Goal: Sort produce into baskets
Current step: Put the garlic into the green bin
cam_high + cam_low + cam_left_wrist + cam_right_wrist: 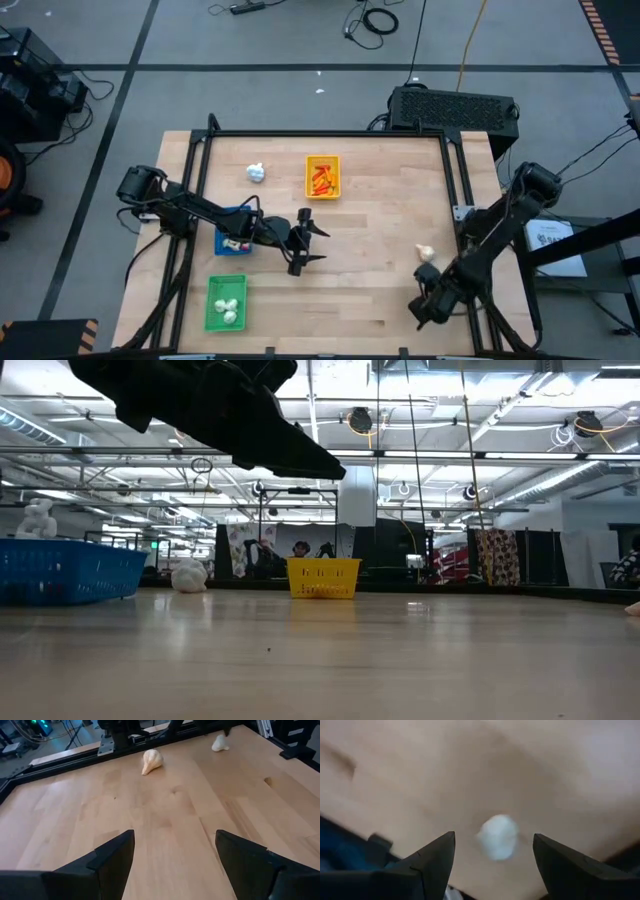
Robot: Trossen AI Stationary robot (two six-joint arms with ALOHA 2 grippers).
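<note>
Near table's right edge, garlic bulb (426, 253) lying sideways, tip toward left gripper (309, 243), spread wide, empty; right gripper (425, 305) likewise spread, empty.

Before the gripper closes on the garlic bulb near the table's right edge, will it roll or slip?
The garlic bulb looks rounded with a pointed tip, so it may roll in a curve if nudged. Its smooth surface suggests it might slip between the fingers.

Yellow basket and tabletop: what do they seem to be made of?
The yellow basket looks like moulded plastic: a uniform bright colour, with slotted walls in the low view. The tabletop looks like pale wood with a smooth finish, showing plank seams and grain.
</note>
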